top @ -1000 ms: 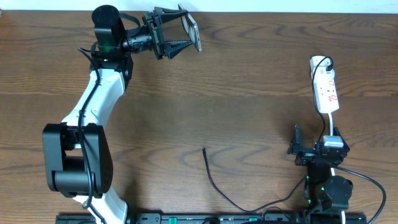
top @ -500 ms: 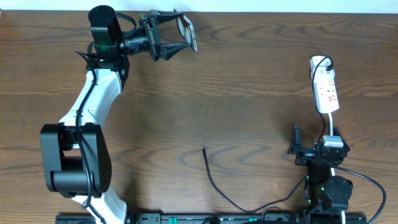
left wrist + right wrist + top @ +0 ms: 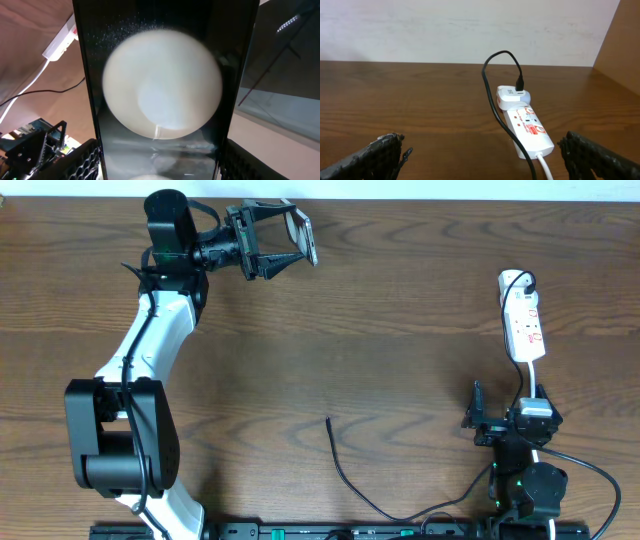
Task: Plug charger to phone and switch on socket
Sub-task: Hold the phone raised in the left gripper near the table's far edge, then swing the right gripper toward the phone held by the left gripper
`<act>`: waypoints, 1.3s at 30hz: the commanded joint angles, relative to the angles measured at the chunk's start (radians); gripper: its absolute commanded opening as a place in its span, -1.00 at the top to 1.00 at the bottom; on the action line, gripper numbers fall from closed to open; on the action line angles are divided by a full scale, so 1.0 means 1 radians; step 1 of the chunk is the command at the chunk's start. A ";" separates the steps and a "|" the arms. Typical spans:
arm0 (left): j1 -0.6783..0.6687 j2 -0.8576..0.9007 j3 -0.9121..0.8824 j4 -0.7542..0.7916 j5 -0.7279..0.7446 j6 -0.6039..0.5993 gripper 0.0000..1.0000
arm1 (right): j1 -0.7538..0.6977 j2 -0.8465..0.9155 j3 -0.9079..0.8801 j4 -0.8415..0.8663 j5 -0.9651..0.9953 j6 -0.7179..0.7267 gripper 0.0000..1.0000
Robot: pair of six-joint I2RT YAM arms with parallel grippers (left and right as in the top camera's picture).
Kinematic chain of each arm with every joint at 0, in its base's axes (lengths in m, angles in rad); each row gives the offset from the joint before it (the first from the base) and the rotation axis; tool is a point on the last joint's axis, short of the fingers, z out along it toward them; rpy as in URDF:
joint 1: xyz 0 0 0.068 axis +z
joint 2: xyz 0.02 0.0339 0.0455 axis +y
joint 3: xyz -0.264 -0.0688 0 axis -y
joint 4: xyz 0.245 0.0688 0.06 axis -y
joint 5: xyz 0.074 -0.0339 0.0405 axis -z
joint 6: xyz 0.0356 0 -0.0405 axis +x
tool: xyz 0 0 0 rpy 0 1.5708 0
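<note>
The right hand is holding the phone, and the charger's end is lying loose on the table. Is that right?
Not quite. The overhead view shows the left hand holding the phone; the right hand is open and empty. The end of the charger does lie loose on the table.

A dark brown wooden bench [image 3: 400,330] with streaked grain fills the scene. A pale wall [image 3: 470,30] rises behind its far edge. A black rail [image 3: 300,532] runs along the near edge. A brown board [image 3: 620,35] stands far right.
</note>
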 commanded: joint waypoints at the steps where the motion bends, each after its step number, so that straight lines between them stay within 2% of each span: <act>1: 0.002 -0.035 0.000 0.008 0.020 -0.001 0.86 | -0.006 -0.005 -0.002 -0.004 -0.003 -0.008 -0.99; 29: 0.002 -0.035 0.000 0.009 0.058 0.010 0.86 | -0.006 -0.005 -0.002 -0.003 -0.003 -0.008 -0.99; 37: 0.002 -0.035 0.000 0.008 0.058 0.059 0.86 | -0.006 -0.005 -0.002 -0.002 -0.004 -0.007 -0.99; 39: 0.002 -0.035 0.000 0.008 0.058 0.061 0.85 | -0.006 -0.005 -0.002 0.002 -0.020 0.035 -0.99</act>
